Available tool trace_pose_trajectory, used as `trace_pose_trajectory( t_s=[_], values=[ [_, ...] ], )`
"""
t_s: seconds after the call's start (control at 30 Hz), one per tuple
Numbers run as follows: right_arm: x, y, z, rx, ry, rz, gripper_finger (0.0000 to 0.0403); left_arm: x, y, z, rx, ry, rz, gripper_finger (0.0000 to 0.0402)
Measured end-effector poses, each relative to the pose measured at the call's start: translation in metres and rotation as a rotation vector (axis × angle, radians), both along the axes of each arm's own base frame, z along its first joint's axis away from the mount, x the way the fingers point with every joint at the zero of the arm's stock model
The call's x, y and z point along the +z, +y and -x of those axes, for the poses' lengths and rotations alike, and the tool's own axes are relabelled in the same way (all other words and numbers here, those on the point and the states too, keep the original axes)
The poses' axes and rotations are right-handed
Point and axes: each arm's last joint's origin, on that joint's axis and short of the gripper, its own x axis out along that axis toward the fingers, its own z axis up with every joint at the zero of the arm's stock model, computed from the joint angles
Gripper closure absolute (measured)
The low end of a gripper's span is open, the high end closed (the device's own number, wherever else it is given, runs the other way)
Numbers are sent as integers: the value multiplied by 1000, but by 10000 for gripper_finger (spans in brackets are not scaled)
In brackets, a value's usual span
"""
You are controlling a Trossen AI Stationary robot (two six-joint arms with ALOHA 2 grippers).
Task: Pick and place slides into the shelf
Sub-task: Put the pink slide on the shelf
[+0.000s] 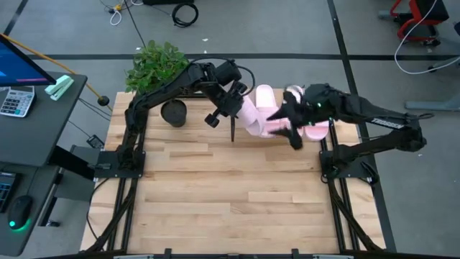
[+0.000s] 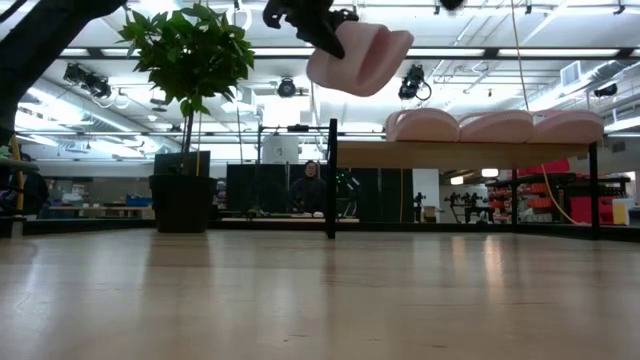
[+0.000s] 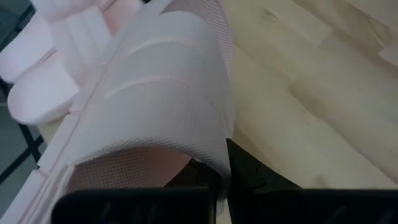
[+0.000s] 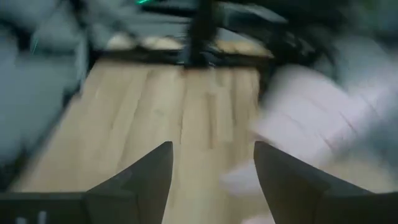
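Low view: one slide (image 2: 362,57) is held clamped in the left hand (image 2: 318,28), raised above the shelf (image 2: 460,153), where three slides (image 2: 495,125) sit. Right hand (image 4: 211,180) is spread wide, empty. Slide should be lowered level into the vacant end slot.

The high view looks straight down on the table (image 1: 215,187), the low view looks level across it at the shelf (image 2: 460,153), and each wrist view sits high over the tabletop, the left one against a slide (image 3: 161,93).
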Motion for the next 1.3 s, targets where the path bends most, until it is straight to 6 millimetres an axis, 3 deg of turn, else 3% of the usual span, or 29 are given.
trace_pose_trajectory(
  t_s=[0.13, 0.27, 0.4, 0.6, 0.77, 0.97, 1.3],
  values=[
    [8, 30, -6, 171, 36, 469, 173, 0, 11, 4, 57, 3, 27, 390],
    [13, 42, -19, 130, 176, 925, 173, 0, 19, 8, 104, 0, 106, 390],
    [1, 47, -37, 269, 347, 1216, 173, 1, 22, 9, 99, -16, 190, 390],
    [-15, 51, -49, 415, 507, 1395, 176, 1, 17, 11, 70, -7, 348, 390],
    [-10, 59, -46, 424, 449, 1407, 189, 0, 12, 17, 33, 42, 527, 390],
    [-12, 83, -47, 534, 332, 1358, 191, 2, 9, 19, -35, 26, 648, 390],
    [-25, 97, -68, 535, 338, 1411, 192, 6, 5, 16, -91, -8, 767, 390]
  ],
)
